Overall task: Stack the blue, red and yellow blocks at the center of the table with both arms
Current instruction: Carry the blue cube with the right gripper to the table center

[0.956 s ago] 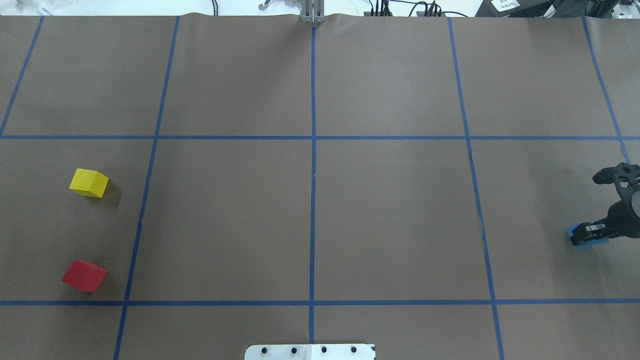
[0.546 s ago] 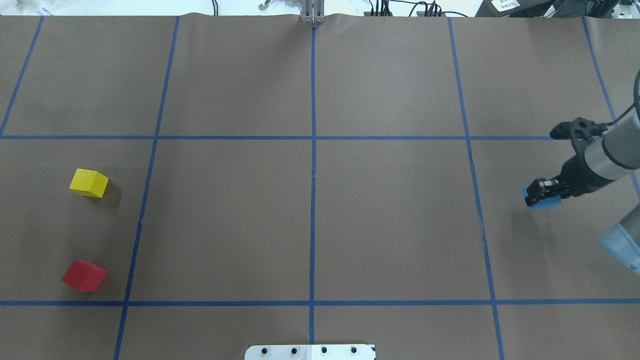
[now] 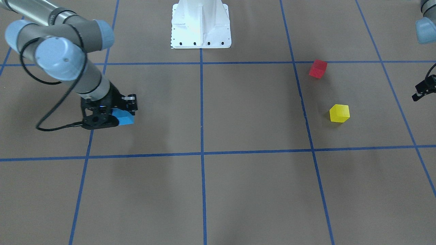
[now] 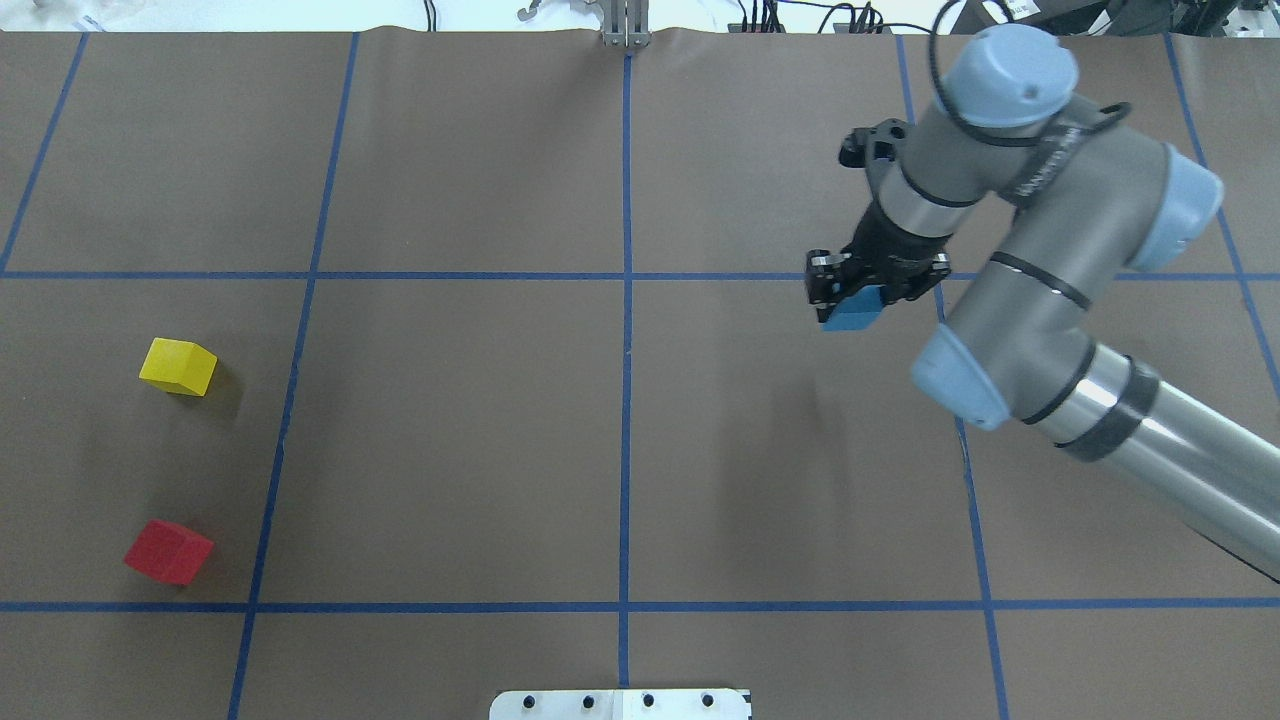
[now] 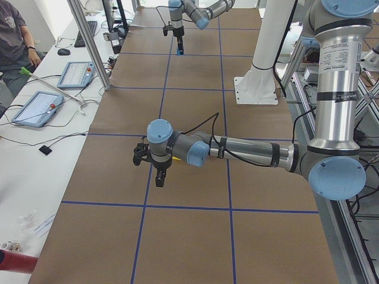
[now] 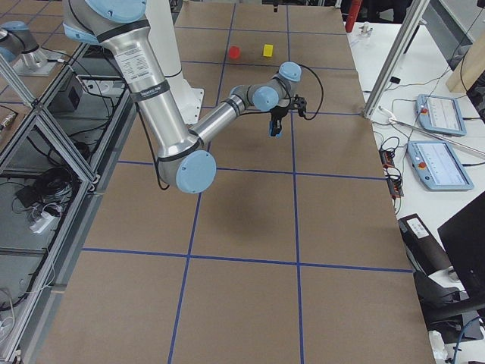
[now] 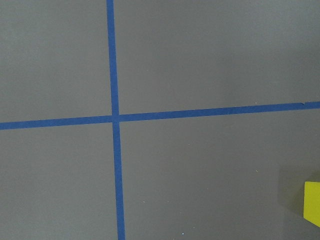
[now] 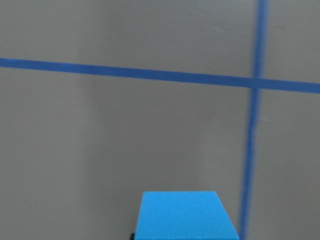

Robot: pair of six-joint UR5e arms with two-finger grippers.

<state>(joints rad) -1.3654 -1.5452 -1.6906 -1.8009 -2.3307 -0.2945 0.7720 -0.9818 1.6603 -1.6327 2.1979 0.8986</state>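
My right gripper [image 4: 862, 292] is shut on the blue block [image 4: 853, 312] and holds it above the table, right of the centre line; it also shows in the front view [image 3: 124, 117] and fills the bottom of the right wrist view [image 8: 185, 216]. The yellow block [image 4: 178, 366] and the red block [image 4: 168, 550] sit apart on the table's left side. My left gripper [image 5: 159, 177] hangs over the table near the yellow block, whose edge shows in the left wrist view [image 7: 312, 202]. Only its tip shows at the front view's right edge [image 3: 423, 89]; I cannot tell whether it is open.
Blue tape lines [image 4: 626, 400] divide the brown table into a grid. The robot's white base plate [image 4: 620, 703] sits at the near middle edge. Tablets and cables [image 5: 35, 106] lie on the operators' side beyond the far edge.
My right arm has swung in from the table's right edge toward the centre and farther back, carrying the blue block. The yellow and red blocks have not moved.
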